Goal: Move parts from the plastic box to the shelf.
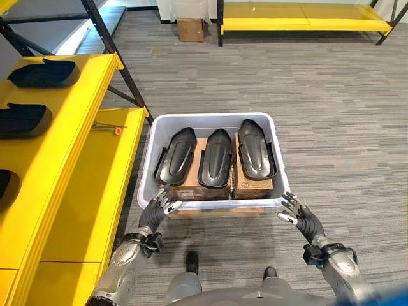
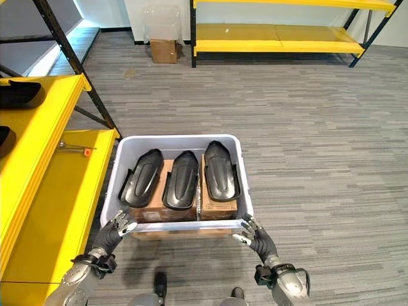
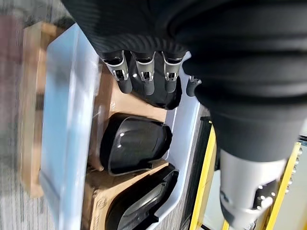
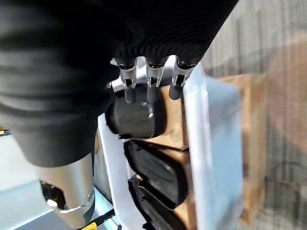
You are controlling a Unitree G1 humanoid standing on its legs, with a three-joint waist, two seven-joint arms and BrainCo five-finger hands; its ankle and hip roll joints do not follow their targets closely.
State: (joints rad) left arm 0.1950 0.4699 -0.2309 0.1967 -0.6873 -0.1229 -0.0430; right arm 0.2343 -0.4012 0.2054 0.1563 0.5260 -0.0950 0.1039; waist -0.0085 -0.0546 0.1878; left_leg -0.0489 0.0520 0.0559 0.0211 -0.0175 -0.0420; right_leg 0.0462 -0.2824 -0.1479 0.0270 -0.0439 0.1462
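left hand (image 1: 160, 205) fingers apart at plastic box (image 1: 148, 167) near-left corner | right hand (image 1: 294, 211) spread, empty, near-right corner | risk: uneven reach tips box, three black parts (image 1: 215, 157) slide off cartons (image 1: 252, 185)

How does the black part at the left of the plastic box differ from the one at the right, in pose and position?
The left part lies tilted, its far end leaning toward the middle part; the right part lies nearly straight. The left part rests against the plastic box's left wall, hanging partly off the cardboard boxes; the right part reaches farther back. Both are black, glossy and elongated.
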